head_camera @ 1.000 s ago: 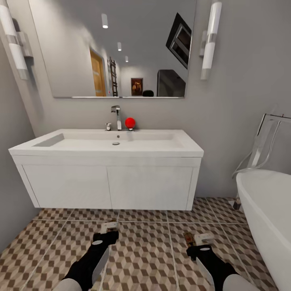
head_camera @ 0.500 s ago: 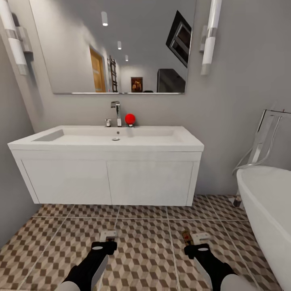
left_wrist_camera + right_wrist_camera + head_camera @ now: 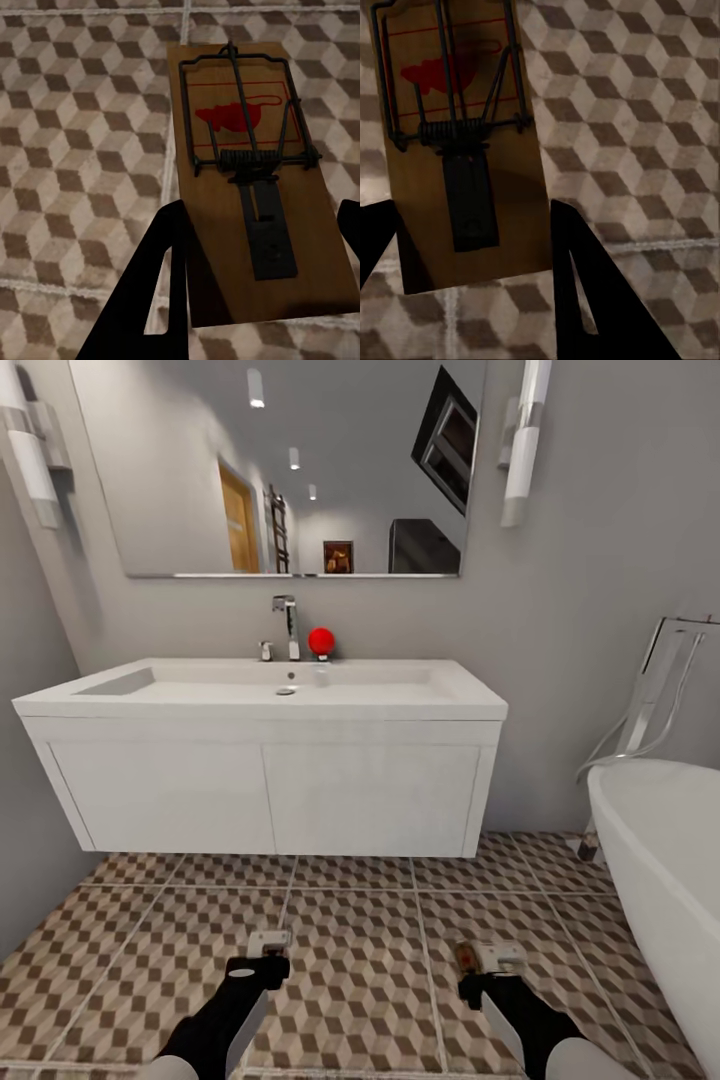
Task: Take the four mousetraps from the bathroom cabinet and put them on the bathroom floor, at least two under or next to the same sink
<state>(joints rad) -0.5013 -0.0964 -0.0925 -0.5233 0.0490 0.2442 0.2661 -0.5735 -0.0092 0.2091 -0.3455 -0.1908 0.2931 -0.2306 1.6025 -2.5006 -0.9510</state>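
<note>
A: What does the head view give that the wrist views do not?

B: The room: a white wall-hung sink unit (image 3: 270, 775) with a chrome tap (image 3: 288, 625) and a small red ball (image 3: 320, 641), a mirror (image 3: 290, 465) above it, and a white bathtub (image 3: 665, 880) at the right. Both black arms reach forward low over the cube-patterned brown and beige tiled floor (image 3: 350, 920), in front of the sink.

A: And the wrist views?

B: The detail. The left end effector (image 3: 251, 277) is clamped on a flat tan wooden mousetrap (image 3: 255, 187) with dark wire, a coil spring and a red mouse mark; one black finger (image 3: 161, 292) sits against each long edge. The right end effector (image 3: 472, 247) grips a second mousetrap of the same kind (image 3: 461, 142) the same way.

A: Where are the traps?

B: Held above the tiles; from the head view the right one is a small brown piece at the end effector tip, and the left one can't be made out.
</note>
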